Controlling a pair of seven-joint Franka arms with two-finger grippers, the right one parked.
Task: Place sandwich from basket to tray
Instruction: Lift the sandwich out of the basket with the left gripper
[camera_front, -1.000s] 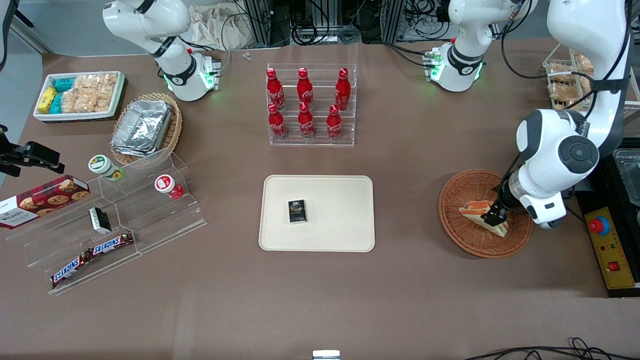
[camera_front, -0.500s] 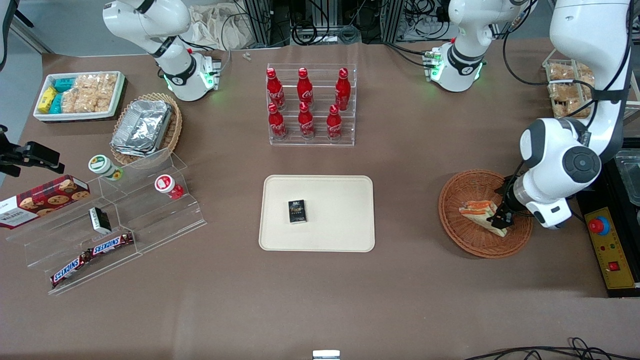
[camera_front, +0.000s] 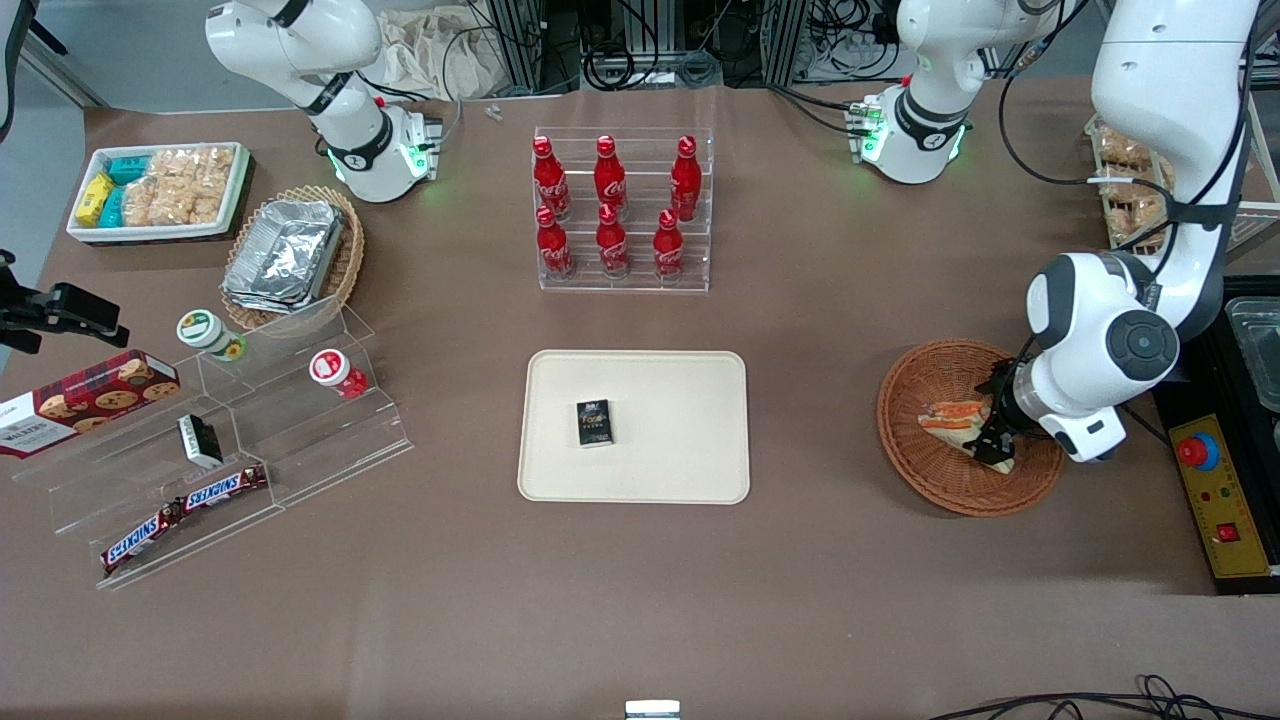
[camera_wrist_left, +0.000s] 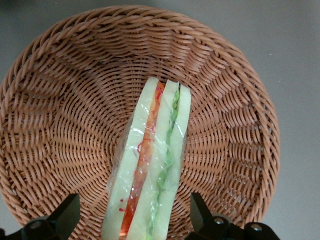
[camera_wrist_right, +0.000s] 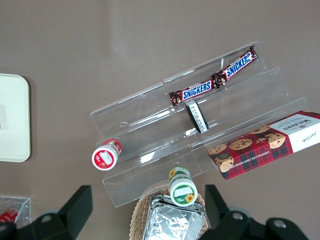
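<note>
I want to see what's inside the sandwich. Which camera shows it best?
The left wrist view: the sandwich is in the middle of it, red and green layers plain, below the open gripper fingers, in the basket. The front view shows it small, partly hidden. The right wrist view misses it.

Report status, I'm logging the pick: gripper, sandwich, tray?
Gripper open, fingers above sandwich in basket. Sandwich not yet lifted. Tray holds small dark box.
</note>
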